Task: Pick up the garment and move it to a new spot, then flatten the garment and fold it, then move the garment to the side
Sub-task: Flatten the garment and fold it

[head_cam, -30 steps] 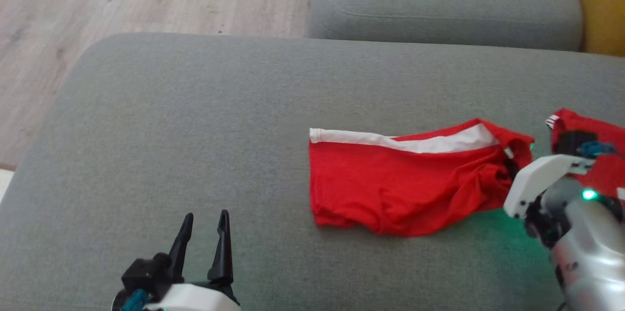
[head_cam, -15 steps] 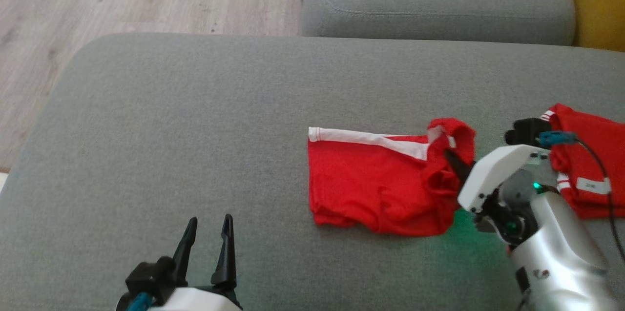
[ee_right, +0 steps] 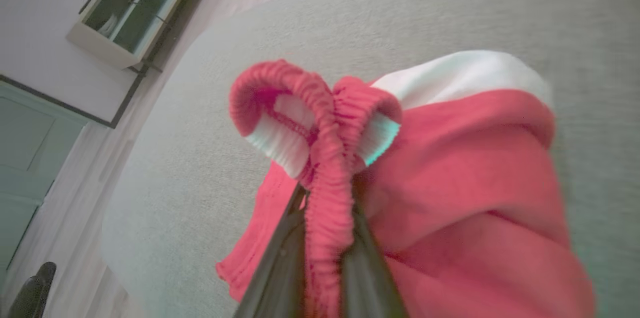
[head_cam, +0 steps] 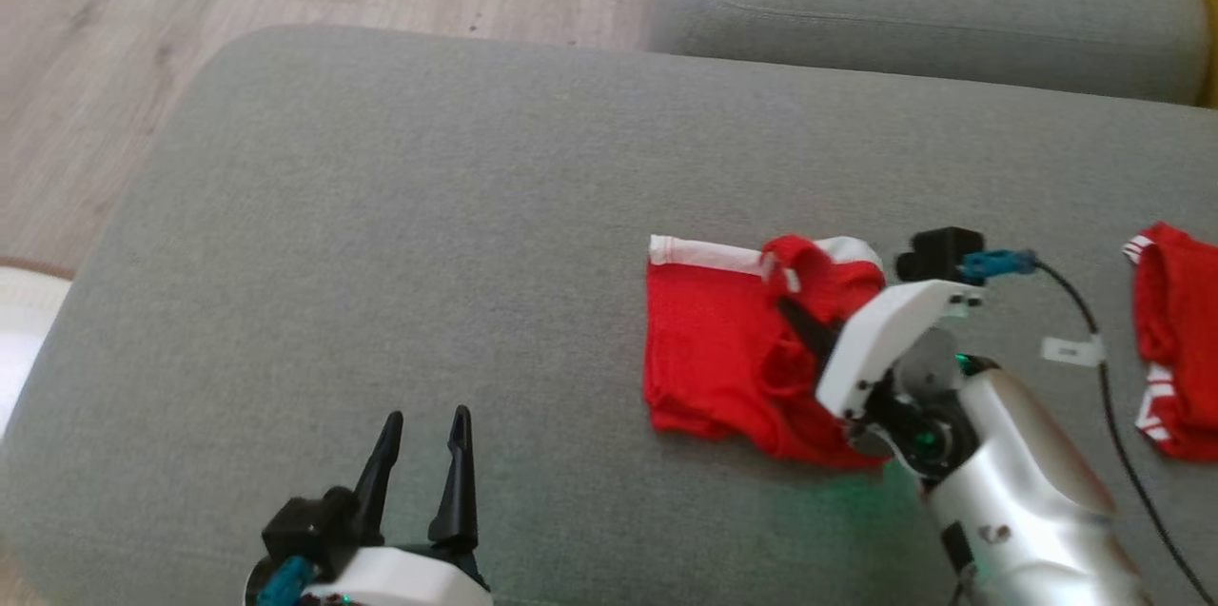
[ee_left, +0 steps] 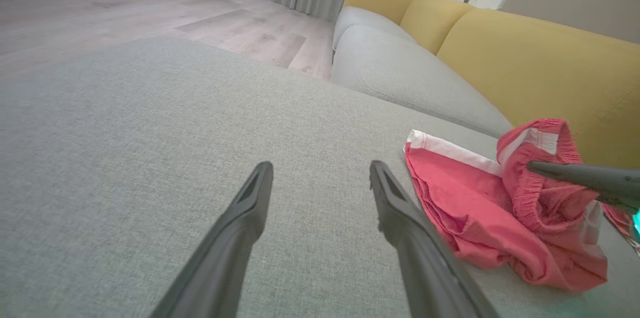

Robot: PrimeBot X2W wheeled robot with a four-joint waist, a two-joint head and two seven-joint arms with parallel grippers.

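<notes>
Garment [head_cam: 704, 349] lies lengthwise left-right, waistband end raised, pinched by right gripper [head_cam: 792, 313]; left gripper [head_cam: 428, 418] spread wide.

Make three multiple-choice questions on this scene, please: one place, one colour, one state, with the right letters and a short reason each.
1. Where is the left gripper? A. Over the bare grey cushion, apart from the red shorts. B. Resting on the shorts. C. Inside a basket.
2. What colour is the stripe on the shorts? A. Yellow. B. White. C. Black.
3. On the right gripper, how do the jaws stand? A. Wide open. B. Shut on nothing. C. Shut on the shorts' waistband.
Answers: 1 A, bare cushion lies under its open jaws; 2 B, the far edge's band is white; 3 C, red elastic is pinched between them.
</notes>
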